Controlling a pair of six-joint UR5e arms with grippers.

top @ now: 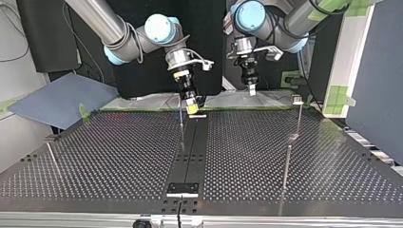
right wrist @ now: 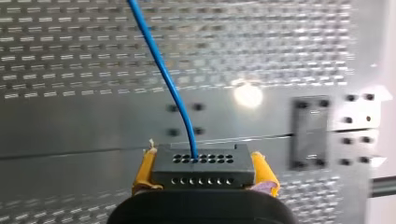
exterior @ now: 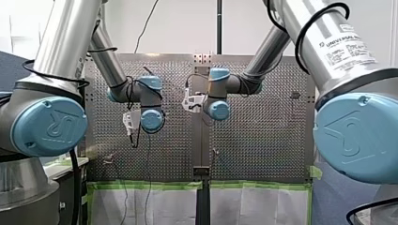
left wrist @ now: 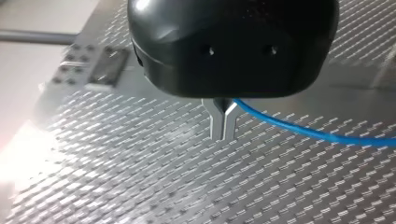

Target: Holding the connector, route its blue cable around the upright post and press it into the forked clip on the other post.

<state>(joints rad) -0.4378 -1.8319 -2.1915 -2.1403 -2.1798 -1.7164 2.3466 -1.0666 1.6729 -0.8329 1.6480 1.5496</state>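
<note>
Evidently early: my right gripper [top: 192, 105], leftmost in the top view, clamps its yellow pads on the connector [right wrist: 204, 164], anchoring that end while the blue cable [right wrist: 161, 70] leaves toward three o'clock. At its three o'clock, my left gripper [left wrist: 223, 122] pinches the cable, probably to steer it. Further toward three o'clock stands the clip post [top: 298, 114], not yet reached.

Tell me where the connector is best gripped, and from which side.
Grip the connector by its two short ends, as my right tool does now with its yellow pads. Come from the side opposite the cable, which leaves the holed face and runs ahead, keeping it free.
</note>
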